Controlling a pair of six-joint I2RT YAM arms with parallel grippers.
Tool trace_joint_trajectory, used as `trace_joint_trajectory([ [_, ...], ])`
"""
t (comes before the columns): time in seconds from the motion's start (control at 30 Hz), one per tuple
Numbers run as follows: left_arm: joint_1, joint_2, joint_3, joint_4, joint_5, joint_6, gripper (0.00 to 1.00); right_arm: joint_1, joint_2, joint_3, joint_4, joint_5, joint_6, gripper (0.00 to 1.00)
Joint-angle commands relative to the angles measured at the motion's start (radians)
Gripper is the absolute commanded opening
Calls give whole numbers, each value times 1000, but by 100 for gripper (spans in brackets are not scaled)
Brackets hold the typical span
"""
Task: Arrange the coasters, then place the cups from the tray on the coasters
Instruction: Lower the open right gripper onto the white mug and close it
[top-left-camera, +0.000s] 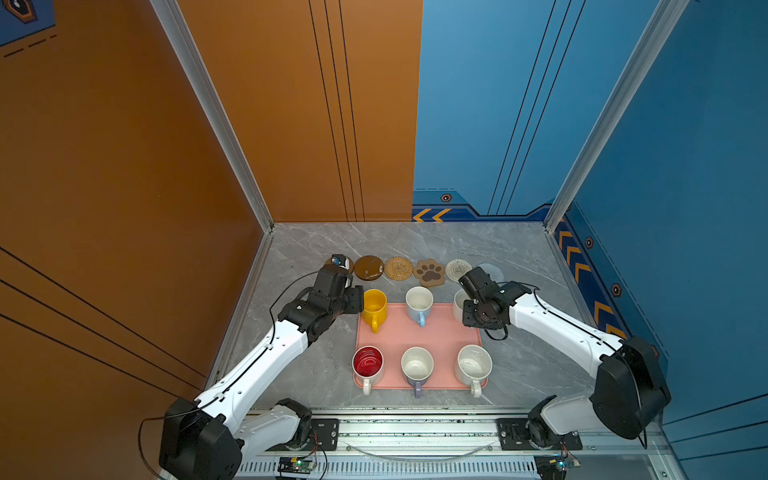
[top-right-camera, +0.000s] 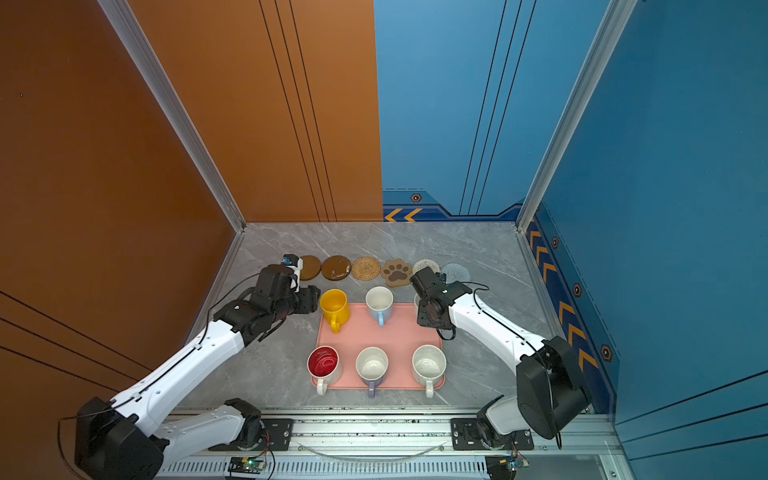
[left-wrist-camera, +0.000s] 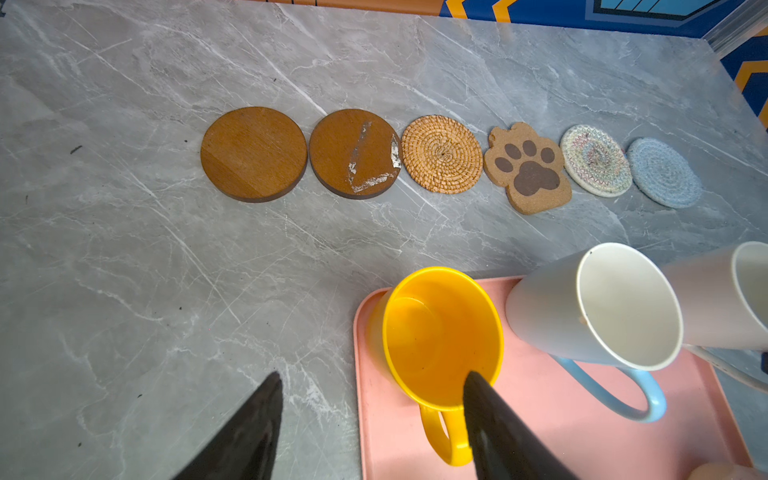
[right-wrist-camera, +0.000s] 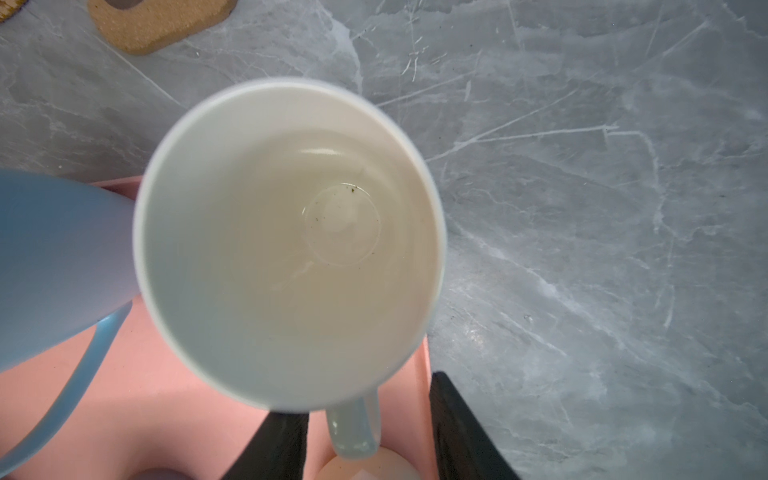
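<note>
— What do we find at the flat salmon-pink rectangular tray (top-left-camera: 419, 336)?
— Our left claw (left-wrist-camera: 372, 374) gapes wide and grips nothing, one finger at the rim of the yellow ceramic mug (left-wrist-camera: 440, 332) on its far-left corner. Our right claw (right-wrist-camera: 365, 399), partly open, straddles the handle of the plain white ceramic mug (right-wrist-camera: 291, 241) on its far-right corner.
— And the six flat coasters (left-wrist-camera: 441, 154)?
— Lined up beyond its far edge.

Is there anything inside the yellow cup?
Empty. The yellow cup stands upright on the tray, and its bare yellow bottom shows.
</note>
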Motion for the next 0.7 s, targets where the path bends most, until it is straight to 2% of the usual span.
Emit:
trace_joint_trajectory([
  [0.0,10,-11,3,10,17,1,70,-8,26,-4,20,-13,-19,43],
  [0.67,11,-19,-6,8,10,-1,69,-7,60,-24,69,-22,-37,33],
])
